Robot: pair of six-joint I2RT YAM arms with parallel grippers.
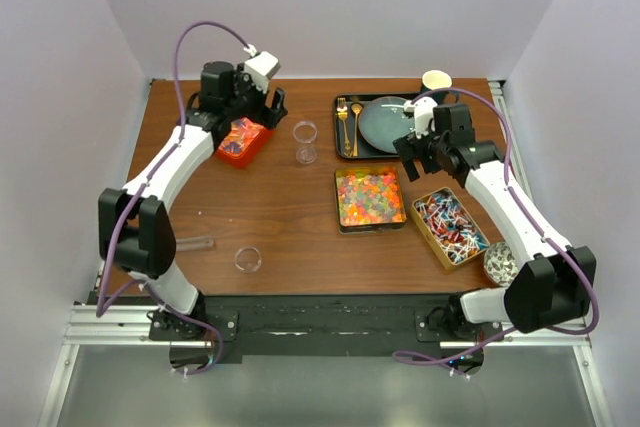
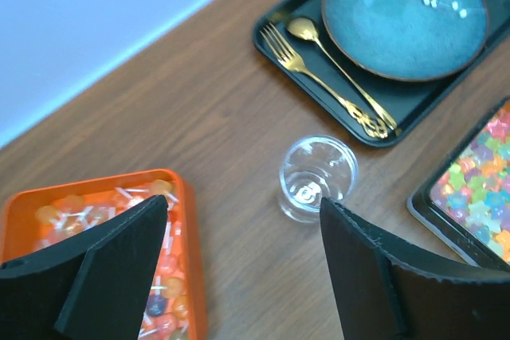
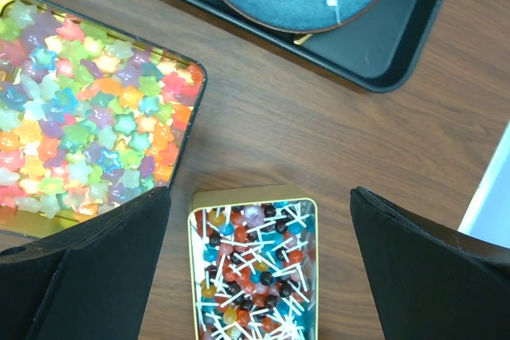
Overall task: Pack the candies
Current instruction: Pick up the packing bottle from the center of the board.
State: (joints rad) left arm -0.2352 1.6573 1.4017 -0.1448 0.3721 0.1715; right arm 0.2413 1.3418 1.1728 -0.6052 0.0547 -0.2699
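Glossy star-shaped gummy candies fill a black tin at centre right, also in the right wrist view. Small lollipops fill a gold tin, seen below my right gripper. An orange tray holds orange lollipops at the far left. A clear empty cup stands beside it. My left gripper is open and empty above the gap between orange tray and cup. My right gripper is open and empty above the gold tin's far end.
A black tray at the back holds a blue plate and gold fork and spoon. A dark mug stands behind it. A clear lid and clear tube lie front left. A bowl of wrapped pieces sits front right.
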